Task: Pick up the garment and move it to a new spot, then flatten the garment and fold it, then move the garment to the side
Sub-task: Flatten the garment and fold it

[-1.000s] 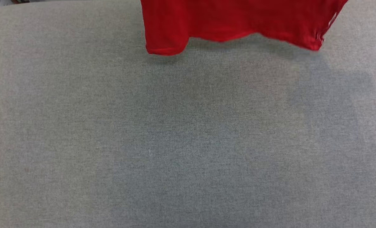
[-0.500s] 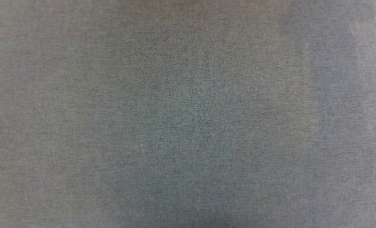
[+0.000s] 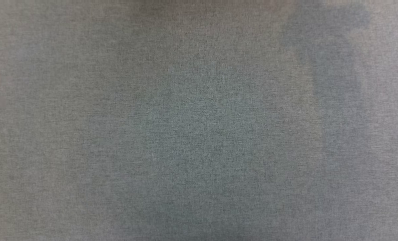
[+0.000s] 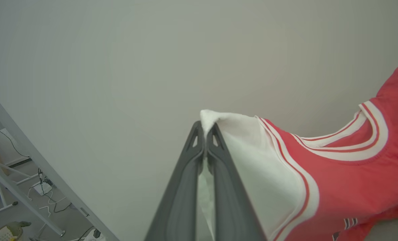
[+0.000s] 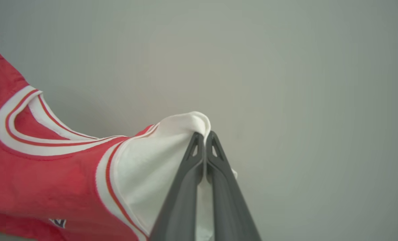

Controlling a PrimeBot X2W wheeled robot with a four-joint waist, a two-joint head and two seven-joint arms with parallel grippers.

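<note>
A second ago the garment's (image 4: 336, 180) red bottom edge hung at the top of the head view. Now that spot is plain grey table (image 3: 199, 134), so the shirt has left that view, and it went down lower. The left gripper (image 4: 205, 132) and right gripper (image 5: 204, 135), mid-frame in their wrist views, each pinch a white sleeve tight and hold the shirt in the air, ready to go to a new spot.

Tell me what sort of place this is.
Probably an indoor robot test room, not a home: a grey cloth-covered worktable, a bare pale wall, and loose cables on the floor beside a pale metal frame. The left pincer and right pincer hold a red jersey up.
</note>
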